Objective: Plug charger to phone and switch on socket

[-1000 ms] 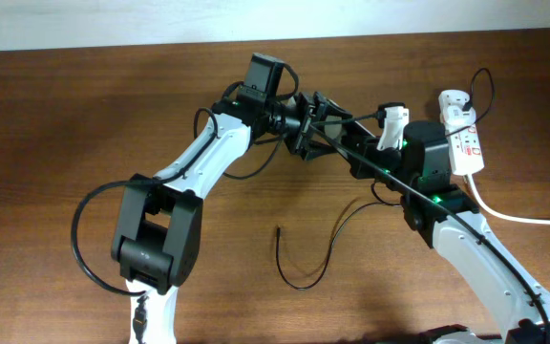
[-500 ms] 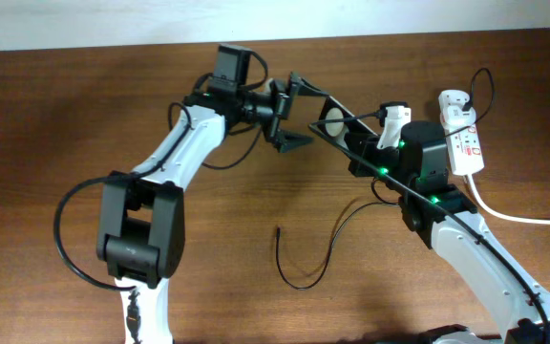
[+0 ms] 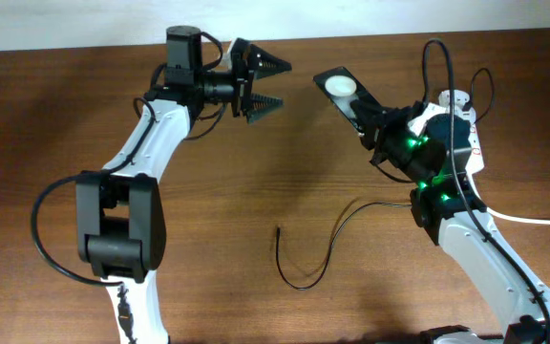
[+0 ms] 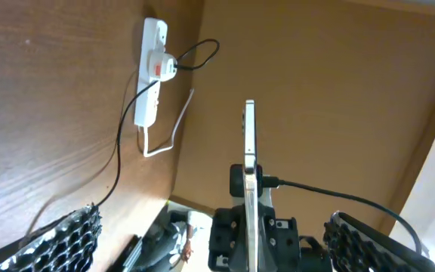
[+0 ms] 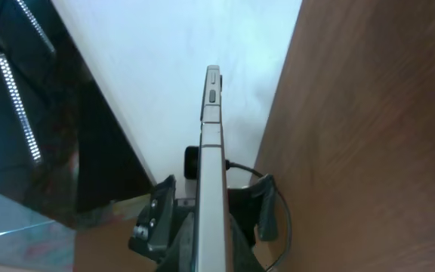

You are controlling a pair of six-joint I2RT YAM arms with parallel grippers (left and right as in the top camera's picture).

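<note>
Clearly the right jaws clamp the phone [image 3: 347, 91], while the left jaws gape wide, well apart from it.

The right arm [image 3: 490, 250] is covering most of the power strip [image 3: 475, 153] from above, and its switch is looking too small to read. The strip's white cord [image 3: 542, 220] is running off the right edge. In the right wrist view the phone [image 5: 211, 151] is showing edge-on, its lower end dropping past the frame. The plug tip [image 3: 278, 229] is showing too tiny to make out.
</note>
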